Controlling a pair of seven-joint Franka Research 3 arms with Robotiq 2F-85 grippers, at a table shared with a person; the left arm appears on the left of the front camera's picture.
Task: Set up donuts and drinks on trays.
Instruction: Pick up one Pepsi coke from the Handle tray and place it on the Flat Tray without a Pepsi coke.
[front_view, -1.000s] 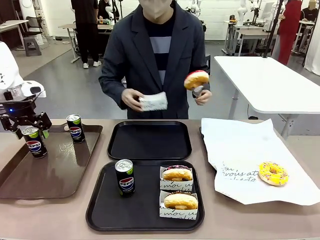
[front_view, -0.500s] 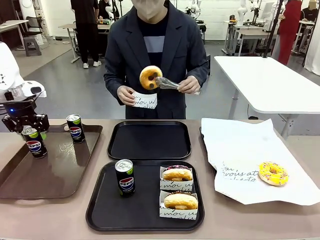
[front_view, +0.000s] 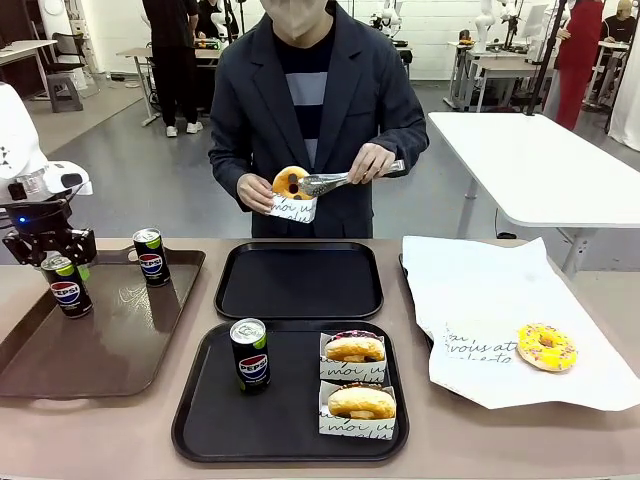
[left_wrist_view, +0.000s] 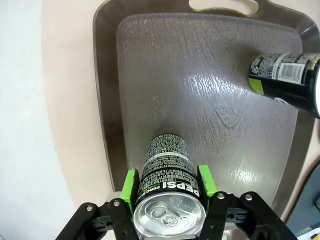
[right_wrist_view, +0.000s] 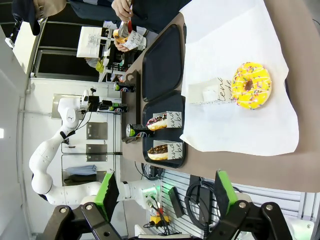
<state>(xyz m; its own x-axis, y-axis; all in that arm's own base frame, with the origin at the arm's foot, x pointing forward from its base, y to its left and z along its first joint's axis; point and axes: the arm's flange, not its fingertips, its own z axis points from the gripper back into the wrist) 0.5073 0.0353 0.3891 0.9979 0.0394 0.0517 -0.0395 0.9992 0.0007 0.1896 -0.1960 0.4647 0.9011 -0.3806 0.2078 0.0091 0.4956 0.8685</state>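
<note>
L gripper (left_wrist_view: 168, 184) pads hug Pepsi can (left_wrist_view: 165, 155) just under rim; prob thin, slick, dents easy, so I'd squeeze lightly; R gripper (right_wrist_view: 165, 185) wide open, empty

The left claw (left_wrist_view: 169, 186) closed. A second earlier its fingers stood spread on either side of the Pepsi can (left_wrist_view: 167, 165) at the near left of the brown tray (left_wrist_view: 210, 115). The green pads (left_wrist_view: 130, 186) then came in against the can's sides just below its rim, and the can ended up slightly further left.

At the far side, the person's hand (front_view: 372, 160) swung the tongs (front_view: 335, 181) leftward and down from chest height. It lowered the donut (front_view: 291, 181) into the open paper sleeve (front_view: 294, 208) held in the other hand (front_view: 254, 190).
</note>
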